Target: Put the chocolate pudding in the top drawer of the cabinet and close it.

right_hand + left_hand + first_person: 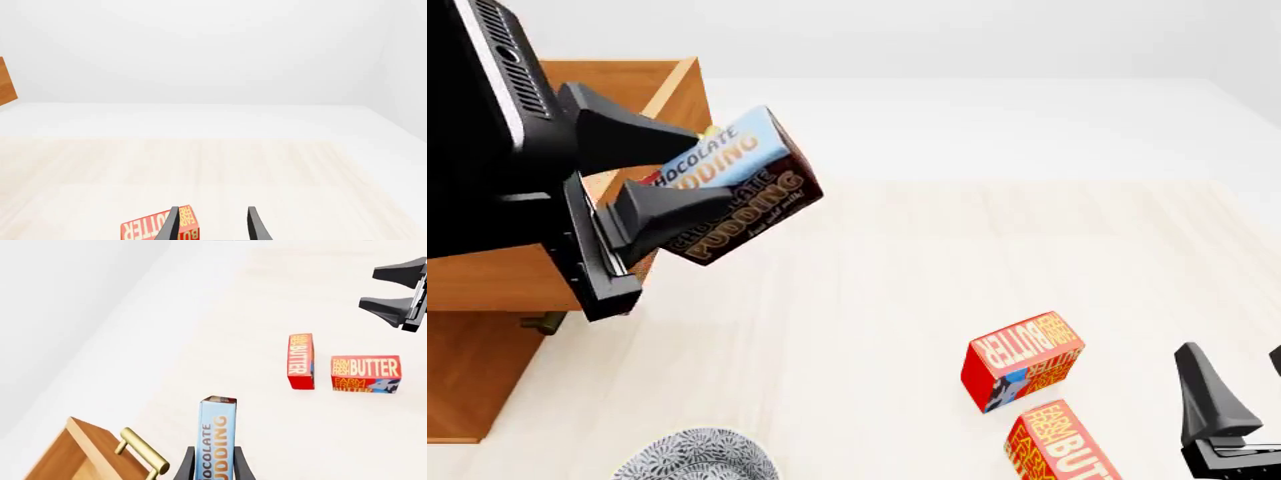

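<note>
My left gripper (711, 170) is shut on the chocolate pudding (731, 180), a blue and brown box held tilted in the air. It hangs just to the right of the top drawer (675, 88), which stands pulled out of the cabinet (467, 380). In the left wrist view the pudding (217, 435) sits between the gripper's fingers (187, 467), beside the drawer's front (83, 440) and brass handle (143, 455). My right gripper (1241, 400) is open and empty at the near right; it shows open in its own view (213, 225) too.
Two red butter boxes (1024, 360) (1065, 445) lie on the table near the right gripper; one (150, 229) shows just beyond the right fingers. A patterned plate (694, 455) sits at the front edge, left of centre.
</note>
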### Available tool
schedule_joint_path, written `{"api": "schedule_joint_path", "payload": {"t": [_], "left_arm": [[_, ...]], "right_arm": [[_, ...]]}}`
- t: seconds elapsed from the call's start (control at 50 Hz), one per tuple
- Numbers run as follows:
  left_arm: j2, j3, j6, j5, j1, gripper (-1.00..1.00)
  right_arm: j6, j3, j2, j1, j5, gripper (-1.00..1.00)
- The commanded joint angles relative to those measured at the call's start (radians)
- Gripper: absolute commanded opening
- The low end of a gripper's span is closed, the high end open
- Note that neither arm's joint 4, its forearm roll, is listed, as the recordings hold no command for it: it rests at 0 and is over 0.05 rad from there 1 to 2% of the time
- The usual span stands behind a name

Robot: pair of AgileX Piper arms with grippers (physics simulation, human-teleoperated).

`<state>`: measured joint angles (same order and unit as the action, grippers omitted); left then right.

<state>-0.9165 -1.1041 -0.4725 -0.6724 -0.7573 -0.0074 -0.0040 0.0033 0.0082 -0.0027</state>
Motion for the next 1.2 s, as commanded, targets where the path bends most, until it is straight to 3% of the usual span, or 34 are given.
{"api": "schedule_joint_path", "payload": {"t": [0.02,0.5,0.98,1.2], "left_arm": [[0.028,-0.007,-0.023,-0.008,0.037,-1.00],[0.111,-0.033,-0.076,-0.037,0.179,-1.00],[0.146,-0.177,-0.050,-0.120,0.222,-1.00],[0.148,-0.218,-0.043,-0.148,0.280,-1.00]], "right_arm": [[0.000,0.000,-0.001,0.000,0.000,1.00],[0.000,0.000,-0.001,0.000,0.001,1.00],[0.000,0.000,-0.001,0.000,0.001,1.00],[0.000,0.000,-0.001,0.000,0.001,1.00]]}}
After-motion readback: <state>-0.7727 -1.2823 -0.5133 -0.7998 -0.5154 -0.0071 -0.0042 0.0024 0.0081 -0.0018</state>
